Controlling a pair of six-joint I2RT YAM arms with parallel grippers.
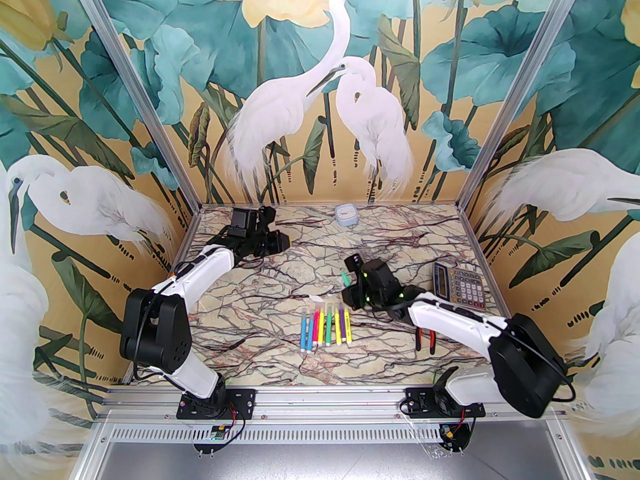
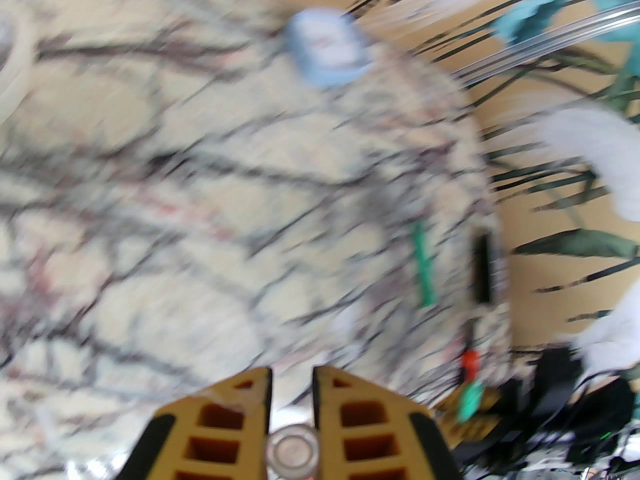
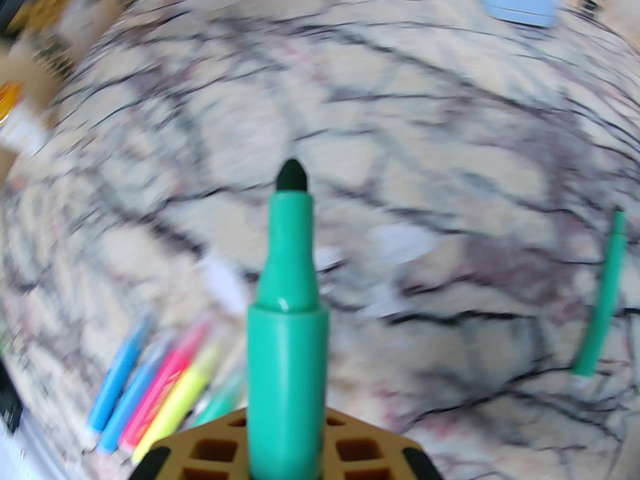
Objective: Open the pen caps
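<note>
Plainly, no writing can be read: the calculator by the right edge and the pale blue box at the far edge are too small or blurred. The right jaws are clamped on an uncapped green marker near mid-worktop, while the left jaws, by the far-left corner, pinch a clear pen cap; bare marble lies between them. White scraps lie just beyond the row of markers, with red-handled pliers beside the right arm
</note>
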